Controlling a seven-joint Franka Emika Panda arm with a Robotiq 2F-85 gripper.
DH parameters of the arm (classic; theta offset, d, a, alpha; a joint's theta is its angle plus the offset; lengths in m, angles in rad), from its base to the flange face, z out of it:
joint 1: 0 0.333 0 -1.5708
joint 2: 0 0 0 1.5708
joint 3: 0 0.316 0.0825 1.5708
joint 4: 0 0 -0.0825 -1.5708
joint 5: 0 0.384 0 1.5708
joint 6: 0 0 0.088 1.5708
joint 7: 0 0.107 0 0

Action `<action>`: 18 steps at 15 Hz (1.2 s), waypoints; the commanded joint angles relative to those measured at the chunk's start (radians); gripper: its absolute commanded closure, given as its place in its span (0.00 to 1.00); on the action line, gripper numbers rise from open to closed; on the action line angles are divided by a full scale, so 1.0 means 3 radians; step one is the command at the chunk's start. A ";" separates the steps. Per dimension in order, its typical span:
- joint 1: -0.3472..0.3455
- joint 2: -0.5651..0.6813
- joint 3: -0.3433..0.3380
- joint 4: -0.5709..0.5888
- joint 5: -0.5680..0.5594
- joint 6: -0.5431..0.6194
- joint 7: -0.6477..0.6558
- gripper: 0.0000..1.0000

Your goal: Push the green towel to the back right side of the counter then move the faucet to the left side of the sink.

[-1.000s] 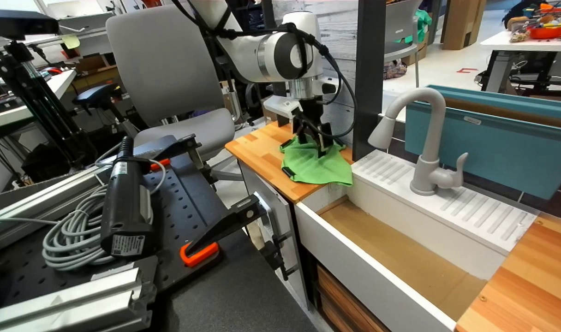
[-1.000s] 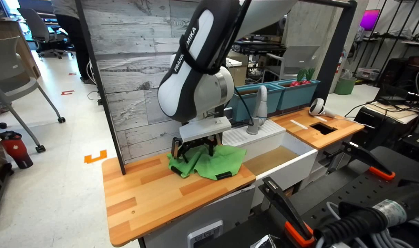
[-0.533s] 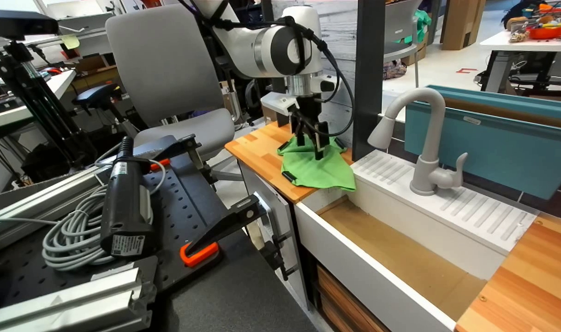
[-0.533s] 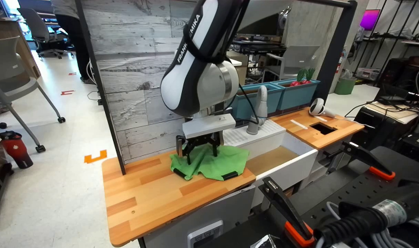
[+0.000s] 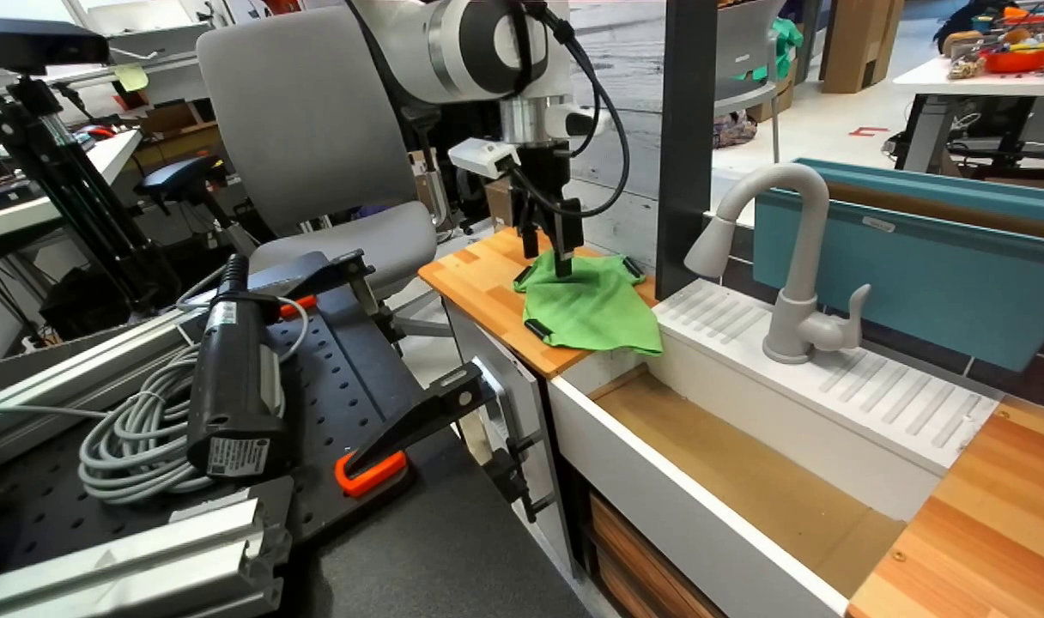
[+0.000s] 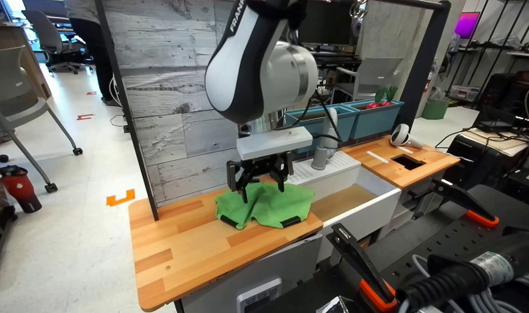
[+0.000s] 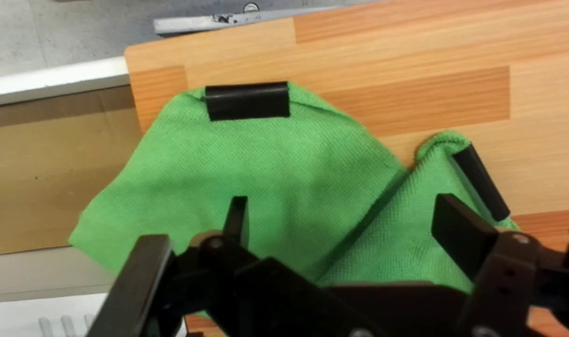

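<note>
Gripper spread wide over green towel; towel lies on desk, one corner over sink. In an exterior view, faucet at towel's three o'clock.

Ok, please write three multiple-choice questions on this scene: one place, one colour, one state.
1. Where is the towel?
A) on a chair
B) on the counter, partly over the sink
C) on the floor

2. What colour is the planter behind the faucet?
A) teal
B) red
C) yellow

3. The gripper is:
A) holding the towel
B) holding the faucet
C) open

1 B: the wrist view shows a towel corner past the counter edge.
2 A: visible in both exterior views.
3 C: its fingers stand apart in the wrist view.
</note>
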 commanded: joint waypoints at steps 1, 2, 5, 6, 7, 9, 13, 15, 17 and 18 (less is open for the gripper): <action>0.0025 -0.0683 -0.0104 -0.0798 -0.0035 0.0053 0.0010 0.00; 0.0015 -0.0834 -0.0134 -0.0967 -0.0065 0.0003 -0.0008 0.00; -0.0008 -0.1220 -0.0294 -0.1425 -0.0175 0.0074 0.0051 0.00; -0.0014 -0.1325 -0.0373 -0.1527 -0.0264 0.0089 0.0057 0.00; -0.0025 -0.1435 -0.0464 -0.1612 -0.0380 0.0072 0.0051 0.00; -0.0118 -0.1617 -0.0573 -0.1706 -0.0514 0.0075 0.0028 0.00; -0.0333 -0.1773 -0.0664 -0.1601 -0.0653 0.0141 0.0028 0.00; -0.0476 -0.1737 -0.0593 -0.1473 -0.0539 0.0277 -0.0026 0.00; -0.0605 -0.1653 -0.0484 -0.1361 -0.0372 0.0480 -0.0135 0.00; -0.0668 -0.1605 -0.0420 -0.1316 -0.0279 0.0586 -0.0187 0.00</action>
